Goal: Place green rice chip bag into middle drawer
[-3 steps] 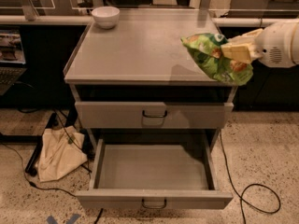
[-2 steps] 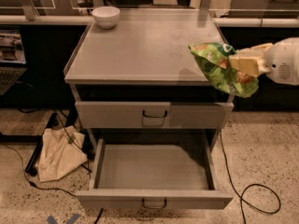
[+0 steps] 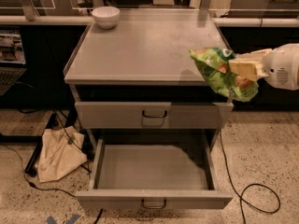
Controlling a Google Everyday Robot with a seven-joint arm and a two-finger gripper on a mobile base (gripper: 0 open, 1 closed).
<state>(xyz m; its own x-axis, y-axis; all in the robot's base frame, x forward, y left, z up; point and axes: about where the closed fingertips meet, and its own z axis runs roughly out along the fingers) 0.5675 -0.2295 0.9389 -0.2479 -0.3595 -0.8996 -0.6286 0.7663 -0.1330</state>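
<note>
Quick notes for you on this one. Your claw [image 3: 243,66] is clamped on the green chip bag [image 3: 218,74], pinching it near its right edge. The bag is up in the air, sticking out to the left of the claw and sagging a bit under it, right by the front right corner of the cabinet top [image 3: 145,50].

The middle drawer [image 3: 154,169] is pulled open and sits well below the claw and off to its left. So the step in hand, as I read it, is the carry: go left and toward yourself, then down. I'd get the bag out in front of the closed upper drawer front [image 3: 154,115] before you drop any height, because that front sits between the claw and the open tray. Come down over the middle of the tray, not its right wall, and get low before you let go. A crinkly foil bag probably slides or flops if it falls from high up.

On orientation: the bag's long axis runs on a slant, with one end pointing up and left from the claw and the other hanging down below it to the right. If you can level it out so it goes in flat along the drawer's width, even better.

The white bowl [image 3: 105,17] is far off to the claw's upper left, so no worry there.
</note>
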